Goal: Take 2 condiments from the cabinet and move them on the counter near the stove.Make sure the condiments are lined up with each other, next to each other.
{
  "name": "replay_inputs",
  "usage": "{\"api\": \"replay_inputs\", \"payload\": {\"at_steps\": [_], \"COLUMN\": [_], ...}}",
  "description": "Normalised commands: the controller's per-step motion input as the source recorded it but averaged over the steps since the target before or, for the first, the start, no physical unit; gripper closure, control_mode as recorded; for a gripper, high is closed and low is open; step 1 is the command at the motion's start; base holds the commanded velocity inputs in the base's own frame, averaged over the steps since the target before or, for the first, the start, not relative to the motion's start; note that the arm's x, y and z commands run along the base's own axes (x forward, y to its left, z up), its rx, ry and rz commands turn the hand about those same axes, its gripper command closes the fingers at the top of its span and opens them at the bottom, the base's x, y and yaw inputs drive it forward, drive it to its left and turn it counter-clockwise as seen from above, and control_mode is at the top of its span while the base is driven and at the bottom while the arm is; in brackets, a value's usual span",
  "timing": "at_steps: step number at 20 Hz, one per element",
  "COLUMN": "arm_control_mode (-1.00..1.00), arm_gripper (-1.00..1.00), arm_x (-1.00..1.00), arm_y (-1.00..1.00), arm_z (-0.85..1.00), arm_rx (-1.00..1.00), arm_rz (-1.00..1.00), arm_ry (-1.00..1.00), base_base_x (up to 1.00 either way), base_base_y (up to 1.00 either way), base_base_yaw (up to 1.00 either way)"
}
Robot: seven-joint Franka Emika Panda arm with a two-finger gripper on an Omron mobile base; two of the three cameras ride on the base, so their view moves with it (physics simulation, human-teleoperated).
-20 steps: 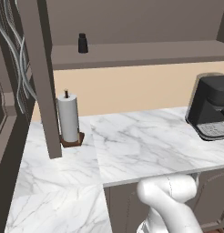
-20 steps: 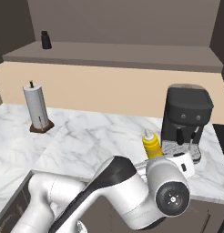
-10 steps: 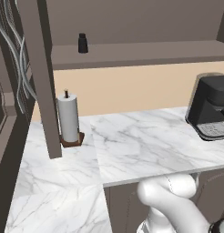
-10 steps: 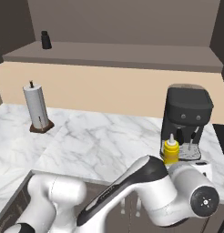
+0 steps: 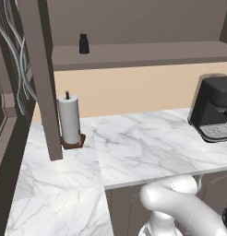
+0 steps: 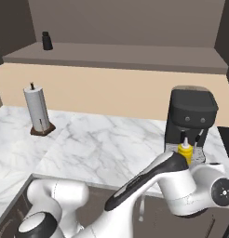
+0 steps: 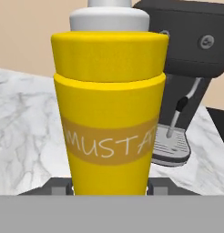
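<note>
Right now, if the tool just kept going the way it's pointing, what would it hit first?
The tool is shut on the mustard bottle, so that comes along with it. Beyond the bottle, the first thing in line looks like the black coffee machine on the counter, though the depth is hard to judge.

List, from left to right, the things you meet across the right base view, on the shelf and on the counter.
Black bottle on the cabinet shelf → paper-towel roll on the counter → yellow mustard bottle, carried by the arm in front of the coffee machine.
</note>
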Motion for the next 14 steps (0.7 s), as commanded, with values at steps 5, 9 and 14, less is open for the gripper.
{"api": "replay_inputs", "payload": {"at_steps": [5, 9, 14], "arm_control_mode": [-1.00, -1.00, -1.00], "arm_gripper": [1.00, 1.00, 1.00], "arm_x": [0.24, 0.10, 0.10], "arm_y": [-0.29, -0.40, -0.36], "arm_z": [-0.32, -0.23, -0.27], "arm_rx": [0.05, 0.13, 0.10], "arm_rz": [0.00, 0.01, 0.01], "arm_ry": [0.04, 0.00, 0.00], "base_base_x": [0.00, 0.00, 0.00], "base_base_y": [0.00, 0.00, 0.00], "base_base_yaw": [0.00, 0.00, 0.00]}}
